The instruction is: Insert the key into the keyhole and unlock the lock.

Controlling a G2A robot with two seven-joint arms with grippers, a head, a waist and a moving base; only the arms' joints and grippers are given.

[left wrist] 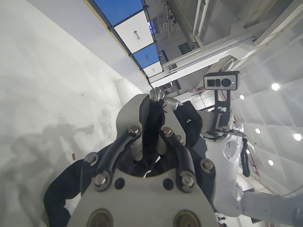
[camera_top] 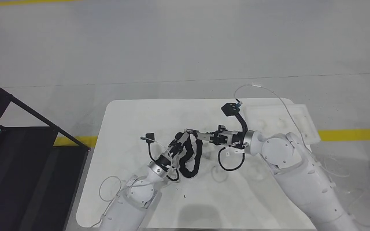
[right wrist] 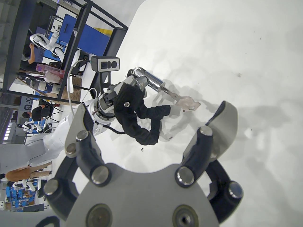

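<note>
The lock is a chrome cylinder (right wrist: pixel 151 81) joined to a black fabric-covered cable loop (right wrist: pixel 142 121), also seen as the cable loop (camera_top: pixel 189 160) near the table's middle. My left gripper (left wrist: pixel 153 102) is shut on the black cable just behind the metal lock end (left wrist: pixel 156 94), holding it above the table. A silver key (right wrist: pixel 187 102) sticks out of the cylinder's end, its blade in the keyhole. My right gripper (right wrist: pixel 153 112) is open, its fingers (right wrist: pixel 225 119) spread wide a short way back from the key head and not touching it. Both grippers meet at the table's centre (camera_top: pixel 193 138).
The white table (camera_top: pixel 133 127) has bare surface all round the arms. A white tray-like piece (camera_top: pixel 303 124) lies at the far right edge. A black metal rack (camera_top: pixel 23 156) stands off the table's left side.
</note>
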